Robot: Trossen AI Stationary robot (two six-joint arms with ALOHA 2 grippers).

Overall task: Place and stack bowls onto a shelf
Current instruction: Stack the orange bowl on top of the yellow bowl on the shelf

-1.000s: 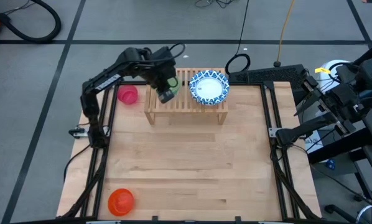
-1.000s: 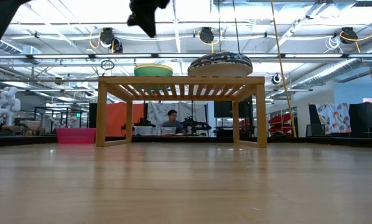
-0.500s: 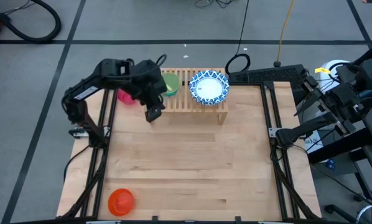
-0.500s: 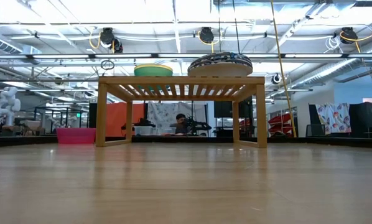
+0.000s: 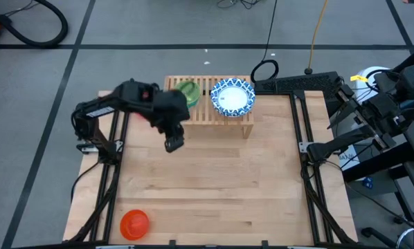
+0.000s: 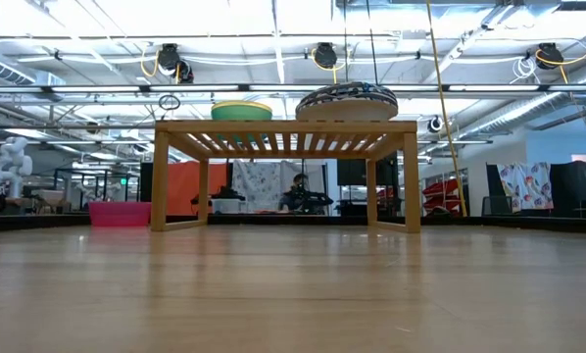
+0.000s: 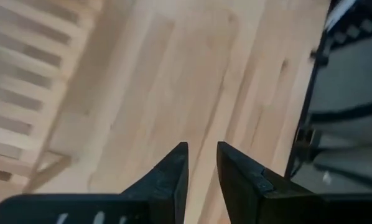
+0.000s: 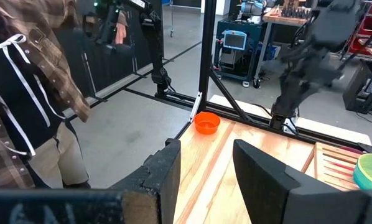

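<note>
The left gripper (image 5: 173, 144) hangs over bare table (image 5: 214, 187) just in front of the wooden shelf (image 5: 235, 117), fingers slightly parted, holding nothing. On the shelf sit a yellow-green bowl stack (image 5: 189, 92) and a blue-patterned bowl stack (image 5: 232, 97). An orange bowl (image 5: 133, 223) lies at the near corner. The right gripper (image 8: 204, 168) waits open off-table

The table (image 5: 214, 180) is pale planked wood, smooth with a soft sheen; the shelf (image 5: 207, 114) is light slatted wood, matt; the orange-red bowl (image 5: 133, 223) looks smooth plastic; the left gripper (image 7: 201, 162) has matt dark fingers.
</note>
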